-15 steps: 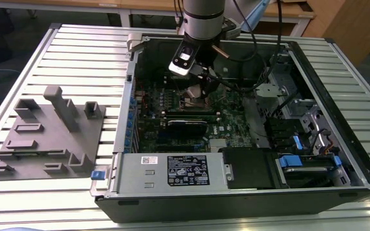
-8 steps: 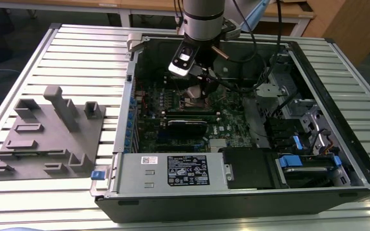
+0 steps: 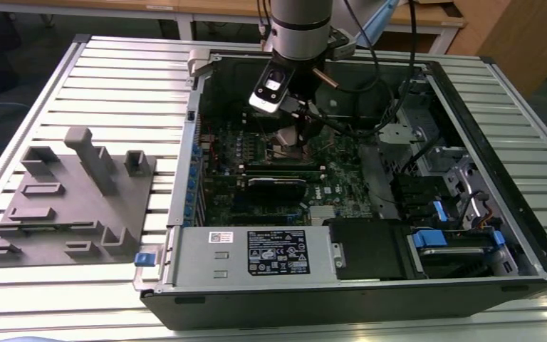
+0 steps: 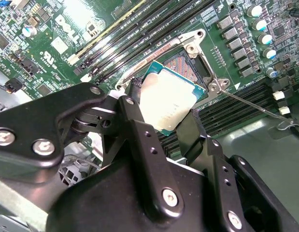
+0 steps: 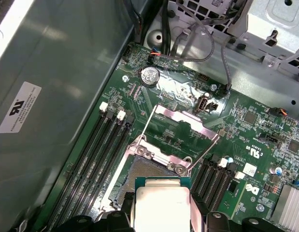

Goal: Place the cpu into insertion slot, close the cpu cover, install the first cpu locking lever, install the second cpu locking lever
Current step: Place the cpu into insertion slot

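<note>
Two fingers (image 4: 139, 125) of the gripper (image 4: 163, 113) clamp the cpu (image 4: 171, 94) over the insertion slot (image 4: 185, 67).

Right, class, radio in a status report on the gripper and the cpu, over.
Status: gripper shut on cpu. It hangs over insertion slot, not yet seated. cpu cover stands open.

Cpu (image 4: 171, 99) showing silver-grey top w/ green edge. Board (image 5: 238, 133) looking green; cover (image 5: 183, 116) shining silver. Gripper (image 4: 163, 110) showing black. At exterior view's left, fixture (image 3: 65, 206) looking grey on pale ribbed table (image 3: 112, 71). Blue clips (image 3: 429, 239) showing at its lower right.
</note>
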`<state>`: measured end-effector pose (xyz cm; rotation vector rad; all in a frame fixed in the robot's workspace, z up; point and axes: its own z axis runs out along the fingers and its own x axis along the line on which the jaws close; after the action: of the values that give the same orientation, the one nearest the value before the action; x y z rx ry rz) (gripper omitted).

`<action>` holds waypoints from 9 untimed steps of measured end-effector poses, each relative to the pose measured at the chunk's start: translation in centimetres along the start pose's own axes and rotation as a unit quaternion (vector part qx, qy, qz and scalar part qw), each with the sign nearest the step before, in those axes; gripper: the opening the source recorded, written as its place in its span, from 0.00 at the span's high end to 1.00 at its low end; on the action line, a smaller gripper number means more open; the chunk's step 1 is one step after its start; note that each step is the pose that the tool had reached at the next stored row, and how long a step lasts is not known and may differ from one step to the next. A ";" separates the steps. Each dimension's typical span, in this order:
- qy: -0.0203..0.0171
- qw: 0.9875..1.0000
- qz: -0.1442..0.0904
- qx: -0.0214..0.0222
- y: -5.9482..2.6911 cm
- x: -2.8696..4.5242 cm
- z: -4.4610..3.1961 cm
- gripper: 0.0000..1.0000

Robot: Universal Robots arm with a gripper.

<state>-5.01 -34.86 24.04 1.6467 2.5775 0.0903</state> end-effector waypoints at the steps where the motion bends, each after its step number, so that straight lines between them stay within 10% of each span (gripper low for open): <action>1: 0.000 1.000 0.000 0.000 0.00 0.00 0.00 0.46; 9: -0.004 0.999 0.047 0.002 -0.01 0.01 0.13 0.46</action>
<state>-5.01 -34.86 23.91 1.7662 2.4939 0.0843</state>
